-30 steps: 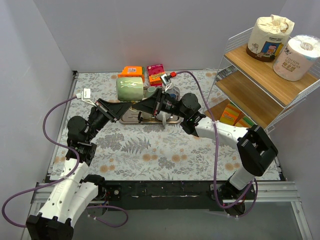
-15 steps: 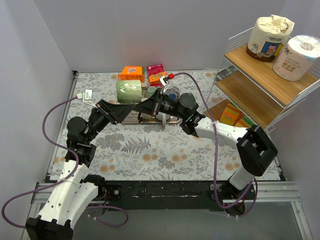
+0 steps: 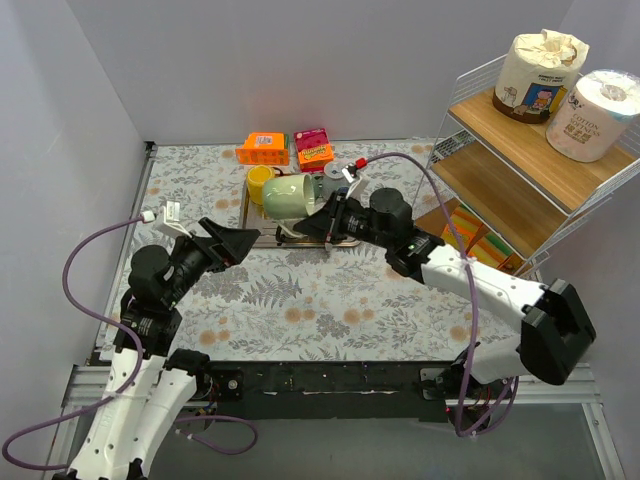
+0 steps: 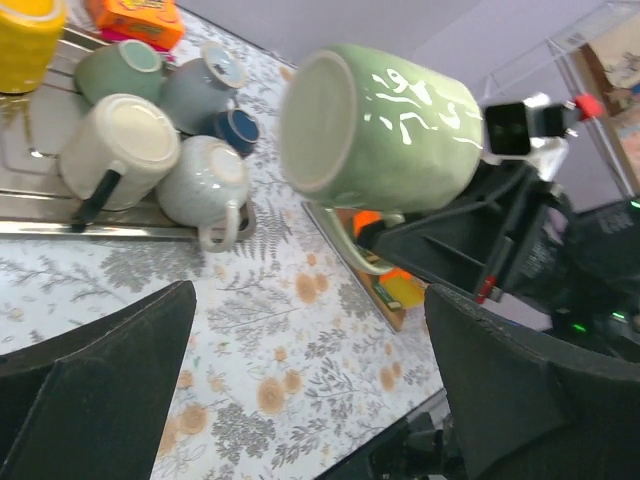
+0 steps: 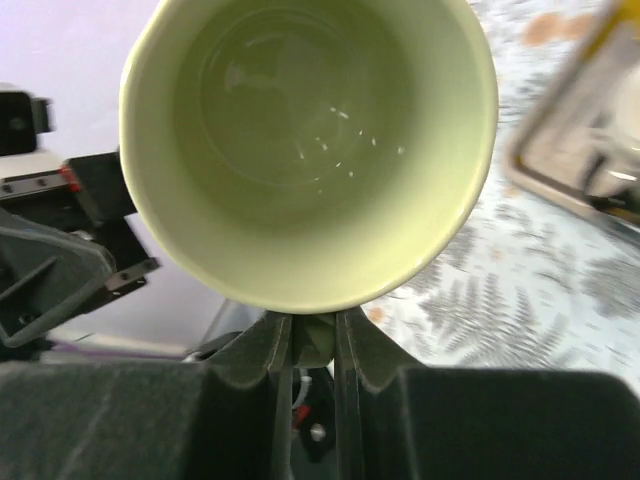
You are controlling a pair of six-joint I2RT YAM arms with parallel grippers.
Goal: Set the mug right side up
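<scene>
The green mug [image 3: 292, 197] hangs on its side in the air above the metal tray [image 3: 292, 241]. My right gripper [image 3: 322, 217] is shut on its handle. In the right wrist view the mug [image 5: 305, 150] shows its open mouth, and the handle sits pinched between the fingers [image 5: 272, 350] of the gripper [image 5: 318, 335]. In the left wrist view the mug [image 4: 390, 130] turns its base toward the camera. My left gripper [image 3: 245, 242] stands open and empty, to the near left of the mug and apart from it; its own view shows the gripper [image 4: 320, 390] with only tablecloth between its fingers.
The tray [image 4: 60, 205] holds several upside-down mugs [image 4: 115, 145] and a yellow cup [image 3: 260, 180]. An orange box [image 3: 263, 148] and a red box [image 3: 314, 148] lie at the back. A wire shelf rack [image 3: 520, 170] with toilet rolls [image 3: 598, 110] stands at the right.
My left gripper opened, let go of the green mug and drew back toward the near left. The right gripper kept the mug by its handle and carried it slightly right, turning it.
</scene>
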